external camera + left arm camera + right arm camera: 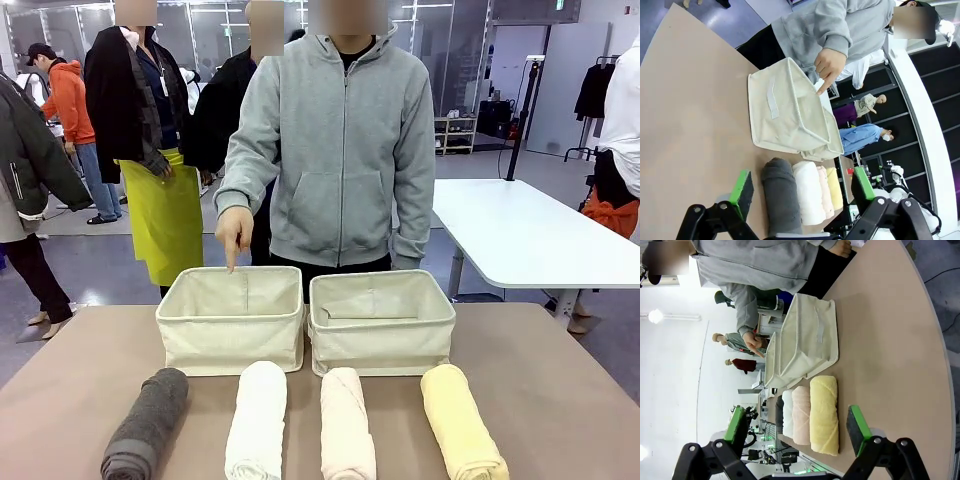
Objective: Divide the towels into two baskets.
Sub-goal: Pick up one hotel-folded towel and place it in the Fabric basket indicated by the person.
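A light brown table [560, 380] spans the near part of the scene. At its far side stands a person in a grey zipped hooded sweatshirt [345, 150]. Two alike rectangular cream canvas baskets sit side by side at the middle of the table, their inner walls touching or nearly so: the left basket [232, 335] and the right basket [385, 340]. Nothing can be seen inside either one.

Nearer than the baskets, four rolled terry-cloth towels lie in a row on the table, each with its length running near to far. From left to right they are the dark grey towel [148, 422], the white towel [257, 420], the pale pink-beige towel [346, 425] and the yellow towel [460, 420]. The grey and yellow ones angle slightly outward at their near ends.

The left gripper [802, 190] hangs above the near table with its green-padded jaws spread wide and holding nothing. The right gripper [796, 425] is likewise wide apart and empty.

The person's hand [234, 232] points its forefinger down at the far rim of the left basket.
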Controlling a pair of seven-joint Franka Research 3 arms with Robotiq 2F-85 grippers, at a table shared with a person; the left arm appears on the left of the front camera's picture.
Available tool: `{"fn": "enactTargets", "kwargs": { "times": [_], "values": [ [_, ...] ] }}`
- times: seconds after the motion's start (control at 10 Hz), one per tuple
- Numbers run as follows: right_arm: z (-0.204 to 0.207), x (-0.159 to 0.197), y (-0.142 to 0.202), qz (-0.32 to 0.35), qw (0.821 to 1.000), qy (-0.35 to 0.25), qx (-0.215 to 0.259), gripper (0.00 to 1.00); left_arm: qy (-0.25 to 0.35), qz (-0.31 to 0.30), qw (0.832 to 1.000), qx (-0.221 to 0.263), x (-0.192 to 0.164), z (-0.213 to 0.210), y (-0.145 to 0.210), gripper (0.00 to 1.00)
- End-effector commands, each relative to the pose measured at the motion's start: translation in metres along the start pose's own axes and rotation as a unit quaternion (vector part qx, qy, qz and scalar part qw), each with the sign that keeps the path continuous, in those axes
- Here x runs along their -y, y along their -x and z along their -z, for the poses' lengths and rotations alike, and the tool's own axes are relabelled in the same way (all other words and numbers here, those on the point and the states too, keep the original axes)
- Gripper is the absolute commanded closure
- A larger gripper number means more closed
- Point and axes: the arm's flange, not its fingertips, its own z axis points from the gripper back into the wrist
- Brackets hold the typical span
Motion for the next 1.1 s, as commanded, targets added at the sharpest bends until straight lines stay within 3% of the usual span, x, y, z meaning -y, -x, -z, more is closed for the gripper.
{"fn": "enactTargets", "kwargs": {
  "times": [0.0,0.2,0.4,0.6,0.8,1.0],
  "values": [
    [0.0,-0.002,0.0,-0.002,1.0,-0.004,0.002,0.0,0.0,0.0,1.0,0.0,0.0,0.0,0.0,0.0],
    [0.0,-0.002,0.0,-0.002,1.0,-0.004,0.002,0.0,-0.064,0.065,0.993,-0.081,0.039,0.027,0.006,0.0],
    [0.0,-0.002,0.0,-0.002,1.0,-0.004,0.002,0.0,-0.14,0.089,0.973,-0.162,0.077,0.06,0.02,0.0],
    [0.0,-0.002,0.0,-0.002,1.0,-0.004,0.002,0.0,-0.2,0.129,0.941,-0.24,0.106,0.101,0.033,0.0],
    [0.0,-0.002,0.0,-0.002,1.0,-0.004,0.002,0.0,-0.26,0.162,0.896,-0.323,0.11,0.141,0.044,0.0],
    [0.0,-0.002,0.0,-0.002,1.0,-0.004,0.002,0.0,-0.284,0.183,0.869,-0.362,0.113,0.174,0.065,0.0]
  ]
}}
